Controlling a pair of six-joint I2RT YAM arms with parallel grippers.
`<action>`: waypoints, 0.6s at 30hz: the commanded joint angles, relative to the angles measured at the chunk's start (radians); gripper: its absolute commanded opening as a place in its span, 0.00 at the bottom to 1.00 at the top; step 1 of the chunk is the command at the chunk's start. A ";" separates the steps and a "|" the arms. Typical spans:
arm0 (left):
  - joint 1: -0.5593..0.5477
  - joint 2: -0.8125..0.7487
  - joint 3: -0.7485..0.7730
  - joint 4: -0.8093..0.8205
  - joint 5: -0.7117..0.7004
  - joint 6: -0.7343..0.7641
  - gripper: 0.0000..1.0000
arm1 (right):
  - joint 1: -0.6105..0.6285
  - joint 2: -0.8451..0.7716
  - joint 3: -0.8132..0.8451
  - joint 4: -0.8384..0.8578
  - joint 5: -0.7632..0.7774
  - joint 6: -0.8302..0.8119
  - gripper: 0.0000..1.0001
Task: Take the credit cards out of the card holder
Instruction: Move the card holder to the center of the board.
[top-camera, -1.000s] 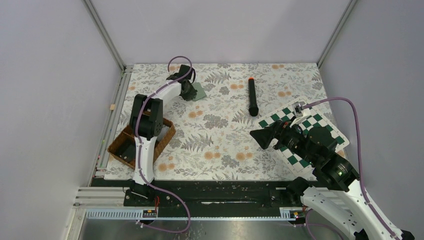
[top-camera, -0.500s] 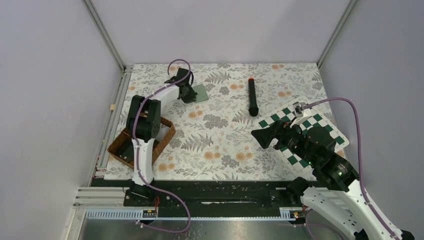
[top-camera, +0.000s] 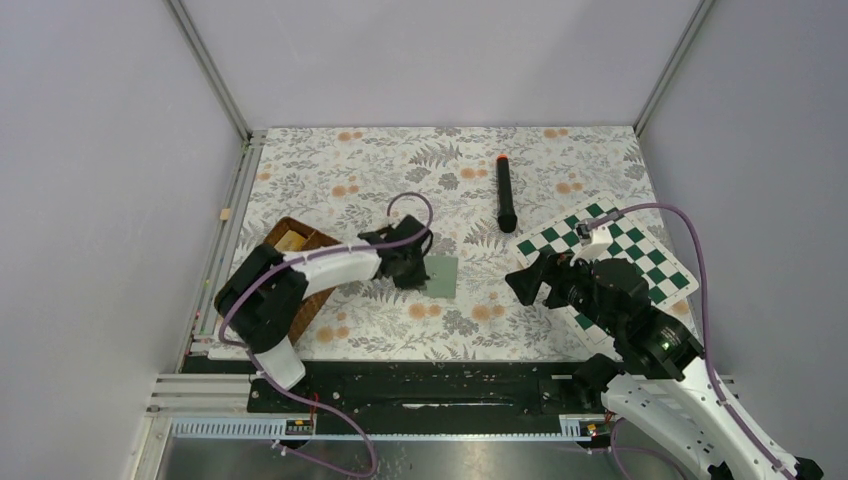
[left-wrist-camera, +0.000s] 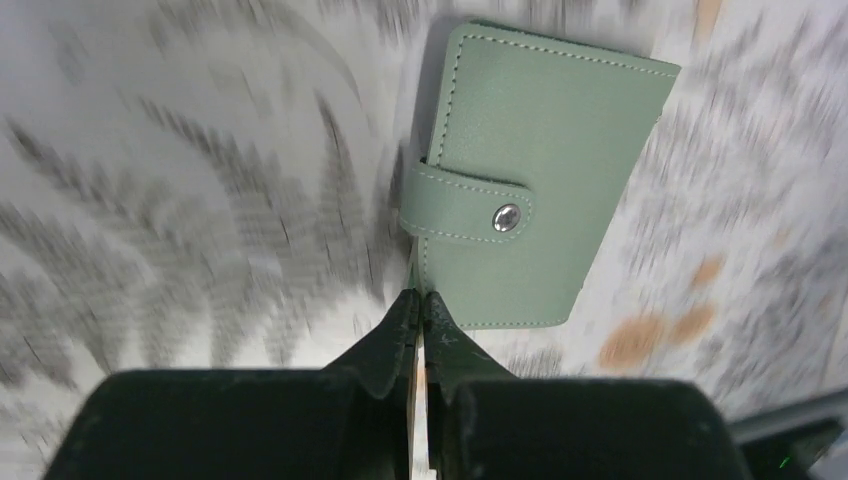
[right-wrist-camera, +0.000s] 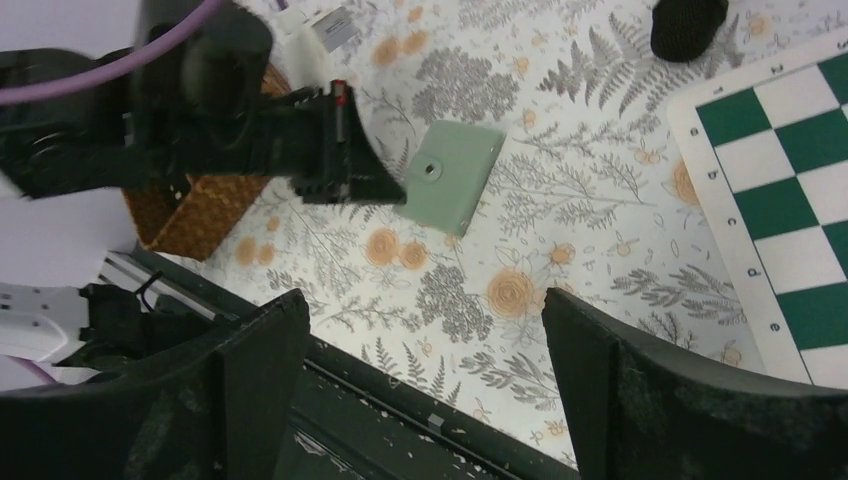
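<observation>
Card holder (top-camera: 440, 276), sage green with its snap strap fastened, sits just below the middle of the top view over the floral cloth (top-camera: 400, 180). The left gripper (left-wrist-camera: 420, 305) has its jaws pressed together on the wallet's near edge. The right gripper (right-wrist-camera: 425, 300) is spread wide, to the right of the wallet and apart from it, beside the chessboard (top-camera: 640, 262). A wicker tray (top-camera: 300, 240) shows at left, a black microphone (top-camera: 505, 195) above.

Matt, fine-grained leather look on the card holder (left-wrist-camera: 545, 150), stitched edges, shiny metal snap (left-wrist-camera: 507, 217) toward 9 o'clock. Rough woven wicker on the tray (right-wrist-camera: 192, 218). Matt black plastic on the left gripper (left-wrist-camera: 420, 298).
</observation>
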 joint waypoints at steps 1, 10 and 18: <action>-0.120 -0.134 -0.121 -0.011 -0.079 -0.060 0.00 | 0.005 -0.015 -0.052 -0.016 -0.027 -0.001 0.92; -0.343 -0.299 -0.231 -0.061 -0.191 -0.189 0.21 | 0.005 -0.006 -0.183 0.001 -0.059 0.099 0.82; -0.369 -0.381 -0.210 -0.038 -0.309 -0.125 0.46 | 0.006 0.021 -0.329 0.197 -0.127 0.229 0.53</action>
